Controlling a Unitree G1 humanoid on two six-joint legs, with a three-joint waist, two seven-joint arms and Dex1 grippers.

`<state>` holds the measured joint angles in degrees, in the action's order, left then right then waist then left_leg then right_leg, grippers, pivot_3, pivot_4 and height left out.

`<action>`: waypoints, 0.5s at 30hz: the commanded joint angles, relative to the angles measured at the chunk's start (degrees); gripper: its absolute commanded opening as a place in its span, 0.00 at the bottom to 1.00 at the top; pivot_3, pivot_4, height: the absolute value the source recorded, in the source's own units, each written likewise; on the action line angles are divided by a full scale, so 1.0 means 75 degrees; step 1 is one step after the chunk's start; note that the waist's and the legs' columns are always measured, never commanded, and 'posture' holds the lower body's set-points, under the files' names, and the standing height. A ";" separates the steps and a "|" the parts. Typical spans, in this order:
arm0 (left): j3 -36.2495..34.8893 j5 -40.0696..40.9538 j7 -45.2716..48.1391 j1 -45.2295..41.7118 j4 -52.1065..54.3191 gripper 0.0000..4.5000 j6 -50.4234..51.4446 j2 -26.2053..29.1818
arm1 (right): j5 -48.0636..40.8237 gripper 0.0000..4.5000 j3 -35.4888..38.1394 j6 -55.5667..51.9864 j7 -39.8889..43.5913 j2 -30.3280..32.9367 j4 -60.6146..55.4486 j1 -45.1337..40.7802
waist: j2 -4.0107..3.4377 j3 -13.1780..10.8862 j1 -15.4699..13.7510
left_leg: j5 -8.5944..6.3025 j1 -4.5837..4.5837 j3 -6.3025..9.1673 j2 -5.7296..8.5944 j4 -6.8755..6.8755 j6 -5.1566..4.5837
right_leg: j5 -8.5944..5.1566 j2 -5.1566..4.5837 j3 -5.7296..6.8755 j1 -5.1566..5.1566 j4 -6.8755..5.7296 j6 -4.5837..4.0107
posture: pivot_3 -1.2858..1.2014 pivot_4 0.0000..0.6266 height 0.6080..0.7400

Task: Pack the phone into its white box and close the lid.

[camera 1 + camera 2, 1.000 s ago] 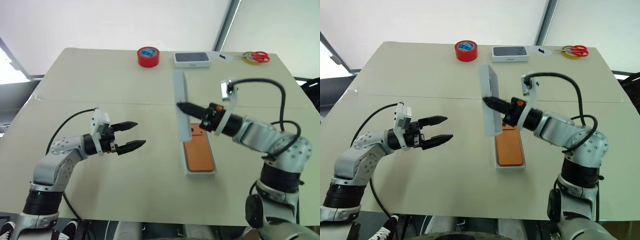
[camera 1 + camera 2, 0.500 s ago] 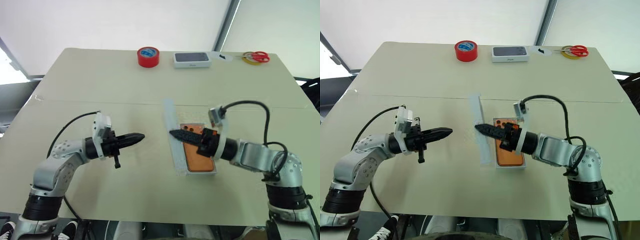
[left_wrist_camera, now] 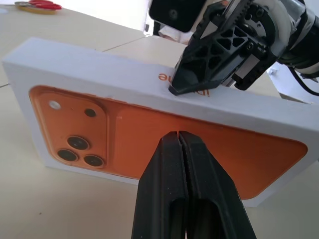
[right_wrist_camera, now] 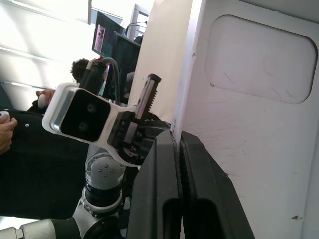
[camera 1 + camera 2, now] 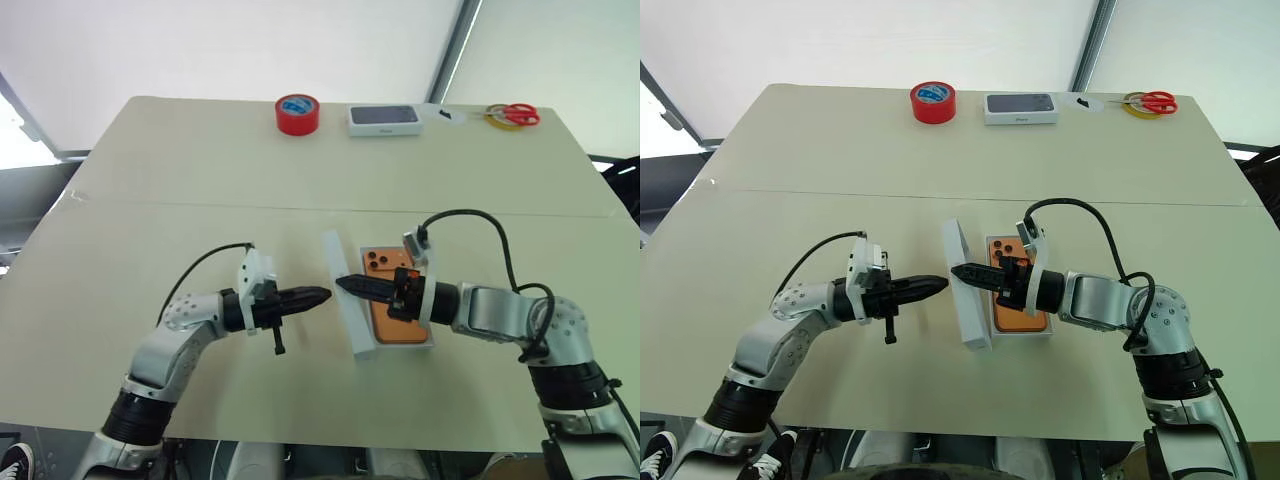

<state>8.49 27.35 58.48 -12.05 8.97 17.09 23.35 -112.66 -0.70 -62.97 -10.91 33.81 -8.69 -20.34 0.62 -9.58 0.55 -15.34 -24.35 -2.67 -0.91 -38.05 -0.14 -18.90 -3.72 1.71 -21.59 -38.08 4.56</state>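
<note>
The orange phone (image 5: 398, 322) lies in the white box (image 5: 402, 345) on the table, camera block at the far end. The lid (image 5: 352, 322) stands tilted on its long edge along the box's left side. Its outer face carries an orange phone picture (image 3: 124, 129), and its pale inner face (image 4: 259, 124) is turned toward the box. My right gripper (image 5: 342, 282) reaches over the phone and is shut on the lid's upper edge. From the left, my left gripper (image 5: 322, 294) is shut on nothing, its tip close to the lid's printed face (image 3: 178, 135).
Along the far table edge lie a red tape roll (image 5: 297, 113), a white box with a dark phone picture (image 5: 383, 118) and red scissors (image 5: 517, 113) beside a yellow ring. A person sits off to my left.
My right gripper brought the lid down from above the box onto its edge beside it. My left gripper shut and moved right, toward the lid.
</note>
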 commanded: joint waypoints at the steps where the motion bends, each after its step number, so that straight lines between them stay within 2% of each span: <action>1: 0.0123 -0.0170 0.0027 -0.0214 -0.0255 0.00 -0.0319 -0.0195 | 0.0004 0.06 0.0290 0.0249 0.0064 0.0233 -0.0028 0.0041 | 0.0000 0.0000 -0.0001 | 0.0000 0.0000 0.0000 0.0000 -0.0001 0.0000 | 0.0000 0.0000 0.0000 0.0000 0.0000 0.0000 | 0.52 0.24 1.00; 3: 0.0227 -0.0300 0.0025 -0.0326 -0.0604 0.00 -0.0491 -0.0423 | 0.0046 0.20 0.0431 0.0357 0.0079 0.0369 0.0210 0.0122 | 0.0000 0.0001 -0.0021 | 0.0000 -0.0001 0.0000 0.0000 -0.0003 -0.0001 | 0.0000 0.0000 0.0001 0.0001 0.0000 0.0000 | 0.52 0.24 1.00; 6: 0.0406 -0.0434 -0.0006 -0.0569 -0.1035 0.00 -0.0626 -0.0783 | 0.0193 0.53 0.0710 0.0181 0.0498 0.0808 0.0297 0.0249 | 0.0001 0.0000 -0.0047 | -0.0003 -0.0002 -0.0001 0.0001 -0.0008 -0.0006 | 0.0000 0.0000 0.0001 0.0005 0.0002 0.0001 | 0.52 0.24 1.00; 7: 0.0415 -0.0450 -0.0057 -0.0692 -0.1196 0.00 -0.0638 -0.0939 | 0.0601 0.65 0.0792 -0.0015 0.0989 0.1100 0.0133 0.0235 | 0.0001 -0.0001 -0.0068 | -0.0004 -0.0002 -0.0002 0.0002 -0.0009 -0.0008 | 0.0001 0.0000 0.0002 0.0005 0.0002 0.0001 | 0.52 0.24 1.00; 8: 0.0450 -0.0511 -0.0090 -0.0846 -0.1419 0.00 -0.0691 -0.1115 | 0.1120 0.65 0.0883 -0.0213 0.1642 0.1469 0.0004 0.0210 | 0.0000 -0.0001 -0.0077 | -0.0004 -0.0004 -0.0003 0.0002 -0.0010 -0.0008 | 0.0001 0.0000 0.0001 0.0004 0.0002 0.0001 | 0.52 0.24 1.00; 10: 0.0582 -0.0767 -0.0186 -0.1246 -0.2029 0.00 -0.0982 -0.1534 | 0.3034 0.65 0.0800 -0.0046 0.3259 0.2561 0.0016 0.0087 | -0.0008 0.0000 -0.0156 | -0.0005 -0.0003 -0.0004 0.0002 -0.0013 -0.0009 | 0.0001 0.0001 0.0001 0.0003 0.0001 0.0002 | 0.52 0.24 1.00; 11: 0.0601 -0.0819 -0.0175 -0.1363 -0.2197 0.00 -0.1061 -0.1640 | 0.3475 0.65 0.0828 0.0077 0.3661 0.2764 0.0201 0.0031 | -0.0006 0.0000 -0.0172 | -0.0005 -0.0001 -0.0005 0.0004 -0.0017 -0.0010 | 0.0003 0.0003 0.0001 0.0005 0.0002 0.0006 | 0.52 0.24 1.00; 13: 0.0564 -0.0919 -0.0275 -0.1600 -0.2421 0.00 -0.1236 -0.1845 | 0.3524 0.65 0.1201 0.0084 0.4035 0.2868 0.0865 -0.0246 | 0.0009 0.0002 -0.0172 | -0.0006 0.0001 -0.0001 0.0002 -0.0021 -0.0012 | 0.0004 0.0009 0.0003 0.0011 0.0007 0.0008 | 0.52 0.24 1.00; 15: 0.0554 -0.0927 -0.0225 -0.1658 -0.2377 0.00 -0.1230 -0.1871 | 0.4420 0.65 0.1206 0.0337 0.4379 0.3012 0.0908 -0.0347 | 0.0006 0.0003 -0.0146 | -0.0006 0.0000 -0.0001 0.0001 -0.0019 -0.0012 | 0.0004 0.0009 0.0001 0.0010 0.0010 0.0008 | 0.52 0.24 1.00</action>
<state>12.69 20.57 56.66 -24.02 -9.89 9.17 9.26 -83.61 7.40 -62.07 19.30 55.56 -1.66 -22.01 0.66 -9.56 -0.55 -15.39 -24.35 -2.69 -0.91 -38.17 -0.24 -18.87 -3.64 1.71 -21.53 -38.01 4.62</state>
